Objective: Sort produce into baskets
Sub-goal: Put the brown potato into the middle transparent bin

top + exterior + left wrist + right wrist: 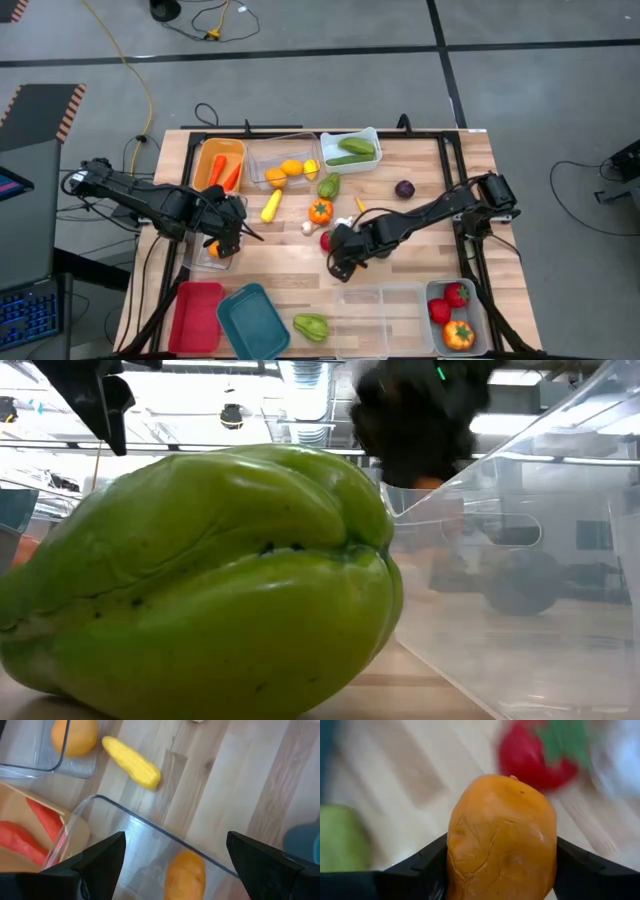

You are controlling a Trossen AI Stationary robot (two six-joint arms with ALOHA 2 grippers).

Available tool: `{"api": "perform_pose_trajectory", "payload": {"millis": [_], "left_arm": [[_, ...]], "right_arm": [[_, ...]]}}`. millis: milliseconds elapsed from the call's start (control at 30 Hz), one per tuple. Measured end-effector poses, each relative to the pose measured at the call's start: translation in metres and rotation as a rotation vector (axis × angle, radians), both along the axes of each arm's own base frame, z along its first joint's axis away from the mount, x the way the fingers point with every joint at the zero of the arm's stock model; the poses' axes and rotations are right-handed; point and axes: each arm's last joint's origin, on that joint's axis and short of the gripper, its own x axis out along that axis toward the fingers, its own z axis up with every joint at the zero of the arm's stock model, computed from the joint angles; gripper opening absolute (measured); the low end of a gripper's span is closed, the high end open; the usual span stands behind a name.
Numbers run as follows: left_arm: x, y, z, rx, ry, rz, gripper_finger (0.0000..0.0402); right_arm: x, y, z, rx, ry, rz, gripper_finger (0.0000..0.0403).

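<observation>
My left gripper (228, 243) is open above a clear bin (210, 255) at the table's left; an orange fruit (185, 875) lies in that bin below the fingers. My right gripper (343, 265) is at the table's middle, shut on a lumpy orange piece of produce (501, 840). A red strawberry (537, 755) lies on the table just beyond it. Yellow corn (132, 762) lies on the wood past the clear bin. My right gripper pinches the orange produce by its two opposite sides (455, 855) between its two fingers, which come at it from above. In the low view the orange piece (430, 482) hangs under the gripper, clear of the table.
At the far edge stand an orange bin (220, 165) with carrots, a clear bin (285, 165) with orange and yellow fruit, and a white bin (350, 150) with greens. At the near edge stand red (197, 315), teal (253, 320), clear (385, 315) and blue-grey (455, 320) bins. Loose produce lies mid-table.
</observation>
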Motion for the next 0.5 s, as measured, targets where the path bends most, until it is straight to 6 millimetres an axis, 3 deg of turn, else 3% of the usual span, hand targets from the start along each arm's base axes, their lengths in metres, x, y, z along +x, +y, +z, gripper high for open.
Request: {"api": "perform_pose_trajectory", "payload": {"millis": [133, 300, 500], "left_arm": [[0.000, 0.000, 0.001, -0.002, -0.004, 0.000, 0.0334], [-0.008, -0.002, 0.010, -0.031, -0.088, -0.022, 0.0334], [-0.028, 0.001, 0.024, -0.085, -0.200, -0.013, 0.0334]], "right_arm": [[0.019, -0.004, 0.026, -0.120, -0.200, 0.020, 0.0294], [0.043, -0.024, 0.047, -0.205, -0.477, 0.046, 0.0294], [0.077, -0.055, 0.041, -0.283, -0.731, 0.048, 0.0295]]}}
